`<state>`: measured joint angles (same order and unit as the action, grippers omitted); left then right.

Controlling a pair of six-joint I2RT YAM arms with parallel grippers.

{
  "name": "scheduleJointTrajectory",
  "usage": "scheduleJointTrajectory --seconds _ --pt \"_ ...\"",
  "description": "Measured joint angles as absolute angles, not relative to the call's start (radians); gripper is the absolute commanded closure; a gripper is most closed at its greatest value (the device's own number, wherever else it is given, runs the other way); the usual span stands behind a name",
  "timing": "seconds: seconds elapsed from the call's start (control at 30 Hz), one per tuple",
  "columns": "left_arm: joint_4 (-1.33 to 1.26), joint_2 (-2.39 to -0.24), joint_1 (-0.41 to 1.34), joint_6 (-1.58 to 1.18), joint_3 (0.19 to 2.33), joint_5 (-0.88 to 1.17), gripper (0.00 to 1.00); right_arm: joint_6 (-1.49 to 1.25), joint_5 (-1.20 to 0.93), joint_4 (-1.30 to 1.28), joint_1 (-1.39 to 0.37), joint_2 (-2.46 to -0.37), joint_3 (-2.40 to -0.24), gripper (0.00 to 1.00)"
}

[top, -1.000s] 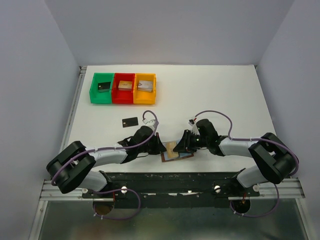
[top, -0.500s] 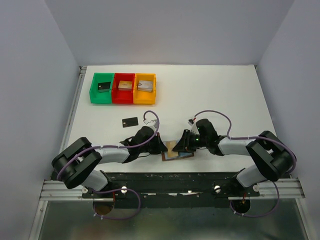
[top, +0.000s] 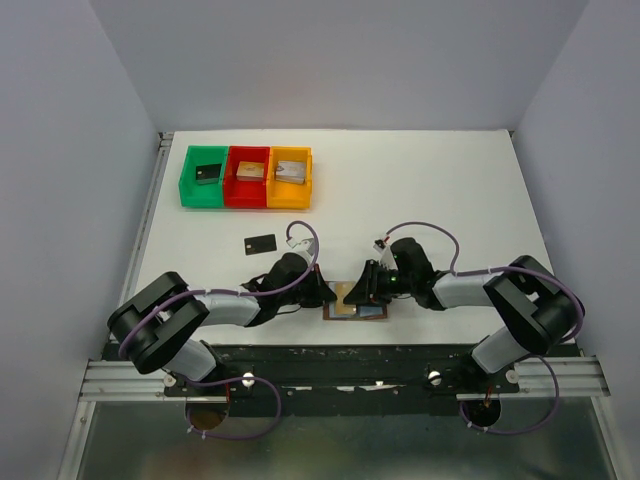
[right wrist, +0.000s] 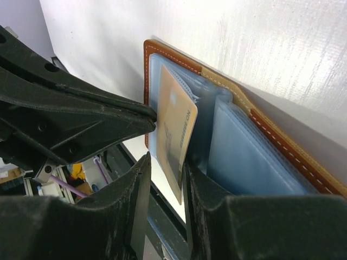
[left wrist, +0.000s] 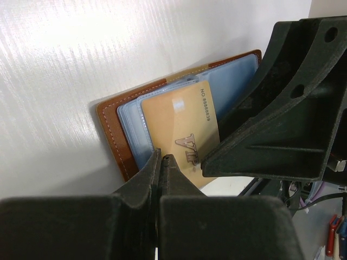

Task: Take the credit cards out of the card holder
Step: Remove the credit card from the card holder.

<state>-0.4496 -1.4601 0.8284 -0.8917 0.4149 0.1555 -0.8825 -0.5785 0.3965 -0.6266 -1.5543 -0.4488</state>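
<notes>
- Wallet [left wrist: 113,138] of brown leather lies open on the white table [top: 420,180], at the 6 o'clock edge between the two arms, with its pale blue pockets [left wrist: 133,127] facing up.
- From 9 o'clock the left gripper [left wrist: 160,160] reaches the wallet. Its fingers are pressed together at the middle of the left long edge of a gold card [left wrist: 181,122].
- The gold card is tilted up off the left pockets. Whether its far end sits inside a pocket, I cannot tell.
- From 3 o'clock the right gripper [right wrist: 165,173] comes low over the wallet. Its fingers stand apart and grasp nothing. The loose corner of the gold card hangs between them, and I cannot tell if it touches one.
- A black card [top: 260,243] lies flat on the table at 10 o'clock from the wallet, well apart from it.
- Far at 11 o'clock three bins stand in a row, touching: green bin [top: 203,197], red bin [top: 247,197], orange bin [top: 289,198]. Each one has a small block inside.
</notes>
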Motion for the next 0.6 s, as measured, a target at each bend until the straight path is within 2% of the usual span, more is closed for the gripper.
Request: scheduleJointTrajectory --seconds 0.6 --pt "-0.457 -1.460 0.829 -0.920 0.402 0.152 1.00 -0.852 -0.558 0.303 -0.628 -1.471 -0.454 0.67"
